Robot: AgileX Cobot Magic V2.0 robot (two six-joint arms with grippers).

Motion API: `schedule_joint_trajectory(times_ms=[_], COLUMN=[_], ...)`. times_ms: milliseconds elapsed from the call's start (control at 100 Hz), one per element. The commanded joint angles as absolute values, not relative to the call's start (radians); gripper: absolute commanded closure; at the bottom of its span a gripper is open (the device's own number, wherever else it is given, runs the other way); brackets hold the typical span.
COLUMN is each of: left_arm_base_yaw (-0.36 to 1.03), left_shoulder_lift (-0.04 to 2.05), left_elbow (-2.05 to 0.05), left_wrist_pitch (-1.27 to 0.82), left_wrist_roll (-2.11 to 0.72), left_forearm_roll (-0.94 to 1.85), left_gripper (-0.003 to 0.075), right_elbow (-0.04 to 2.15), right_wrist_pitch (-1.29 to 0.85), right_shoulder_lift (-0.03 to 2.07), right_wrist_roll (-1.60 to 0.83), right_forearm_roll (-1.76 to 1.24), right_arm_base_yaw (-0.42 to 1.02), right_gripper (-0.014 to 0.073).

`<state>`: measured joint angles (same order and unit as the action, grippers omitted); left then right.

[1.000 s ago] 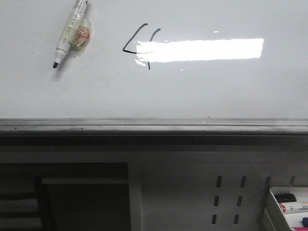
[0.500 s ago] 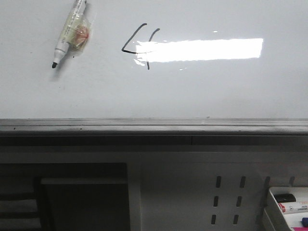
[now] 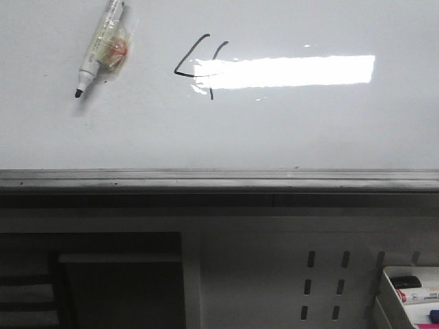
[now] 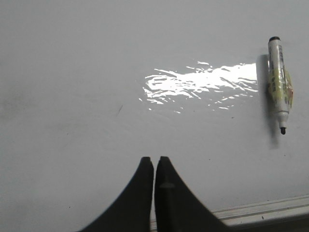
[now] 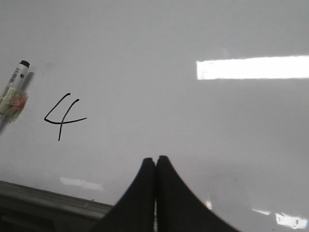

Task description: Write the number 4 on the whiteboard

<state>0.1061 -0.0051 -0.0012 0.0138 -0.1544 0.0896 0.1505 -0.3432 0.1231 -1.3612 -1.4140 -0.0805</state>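
The whiteboard point(image 3: 288, 130) fills the upper front view, with a grey rail along its bottom. A thin black number 4 point(image 3: 199, 65) is drawn on it, partly under a bright light reflection. It also shows in the right wrist view point(image 5: 63, 116). A white marker point(image 3: 96, 48) with a black tip is stuck to the board left of the 4; it shows in the left wrist view point(image 4: 279, 87) and the right wrist view point(image 5: 13, 89). My left gripper point(image 4: 154, 159) is shut and empty, away from the board. My right gripper point(image 5: 155, 158) is shut and empty. Neither gripper shows in the front view.
A grey perforated panel point(image 3: 322, 284) sits below the rail point(image 3: 219, 179). A white tray point(image 3: 411, 288) with markers is at the lower right. A dark recess point(image 3: 96, 281) lies at the lower left.
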Motion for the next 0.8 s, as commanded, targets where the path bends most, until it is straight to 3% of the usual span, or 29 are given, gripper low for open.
schedule_joint_trajectory(times_ms=[0, 790], left_arm_base_yaw=[0.107, 0.107], left_shoulder_lift=[-0.034, -0.032], left_elbow=[0.028, 0.026], left_wrist_pitch=[0.114, 0.091], left_wrist_roll=[-0.136, -0.136], left_forearm_roll=[0.086, 0.13], left_gripper=[0.0741, 0.0741], right_elbow=[0.176, 0.176], right_wrist_pitch=[-0.323, -0.323], right_shoulder_lift=[0.131, 0.131], right_wrist_roll=[-1.375, -1.375], right_forearm_roll=[-1.443, -1.443], right_arm_base_yaw=[-0.089, -0.089], right_gripper=[0.0658, 0.0658])
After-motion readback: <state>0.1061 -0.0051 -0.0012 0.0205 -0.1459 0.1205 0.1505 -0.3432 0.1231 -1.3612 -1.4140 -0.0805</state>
